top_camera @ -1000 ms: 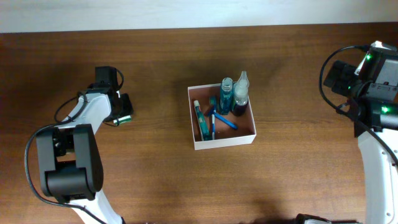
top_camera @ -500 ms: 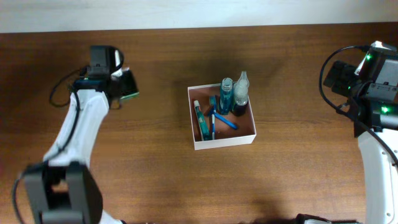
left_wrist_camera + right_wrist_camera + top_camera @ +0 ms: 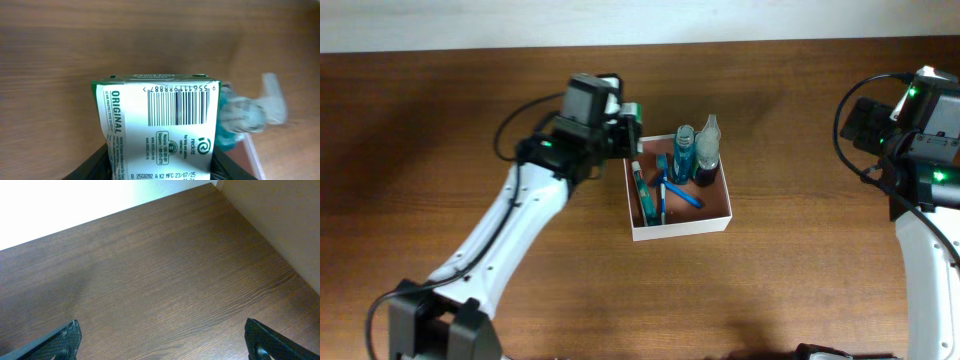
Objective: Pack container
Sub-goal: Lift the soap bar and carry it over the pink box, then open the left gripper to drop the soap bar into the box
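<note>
The container [image 3: 678, 229] is a square white-walled box with a reddish-brown inside at the table's middle. It holds two bottles [image 3: 695, 150], a tube and blue razors. My left gripper [image 3: 628, 125] is shut on a green-and-white soap packet [image 3: 162, 127] and holds it at the box's upper left corner, above the table. In the left wrist view the packet fills the jaws and a blurred bottle top [image 3: 250, 112] and the box wall [image 3: 252, 157] show to its right. My right gripper [image 3: 162, 342] is open and empty over bare wood at the far right.
The white wall runs along the table's far edge [image 3: 640, 22]. My right arm [image 3: 925, 130] stands at the right edge of the table. Bare brown wood lies left and right of the box.
My left arm has swung from the far left to the right with the soap packet, reaching the box's upper left corner. The right arm has not moved.
</note>
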Controlling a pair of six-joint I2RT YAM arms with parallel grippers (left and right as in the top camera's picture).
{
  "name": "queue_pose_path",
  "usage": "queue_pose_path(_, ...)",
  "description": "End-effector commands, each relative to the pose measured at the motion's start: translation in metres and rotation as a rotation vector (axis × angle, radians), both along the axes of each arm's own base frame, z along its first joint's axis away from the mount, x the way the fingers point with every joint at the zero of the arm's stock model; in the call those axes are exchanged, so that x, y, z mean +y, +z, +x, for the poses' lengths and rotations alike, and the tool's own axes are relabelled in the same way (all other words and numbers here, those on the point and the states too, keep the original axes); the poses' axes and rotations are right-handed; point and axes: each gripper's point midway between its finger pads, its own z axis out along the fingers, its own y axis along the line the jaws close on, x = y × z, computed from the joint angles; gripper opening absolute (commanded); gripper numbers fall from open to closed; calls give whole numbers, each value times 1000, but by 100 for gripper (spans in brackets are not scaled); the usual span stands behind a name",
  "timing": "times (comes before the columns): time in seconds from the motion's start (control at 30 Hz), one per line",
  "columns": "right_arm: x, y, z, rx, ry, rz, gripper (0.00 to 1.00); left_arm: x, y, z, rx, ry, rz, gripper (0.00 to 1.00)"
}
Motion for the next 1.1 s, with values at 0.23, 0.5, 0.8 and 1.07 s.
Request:
queue_pose_path(0.23,-2,10,0,-27,-6,-4,99,-58,-36,-16,71,-87,-16,14)
queue_pose_path(0.5,-2,10,0,-27,-6,-4,99,-57,-45,-27,118,-97,11,15)
queue_pose_path(0.8,-2,10,0,-27,-6,-4,98,-49,-60,-48,216,-104,64,15)
queue_pose_path(1.07,-2,10,0,-27,-6,-4,99,-47,-59,-47,214,-97,61,99)
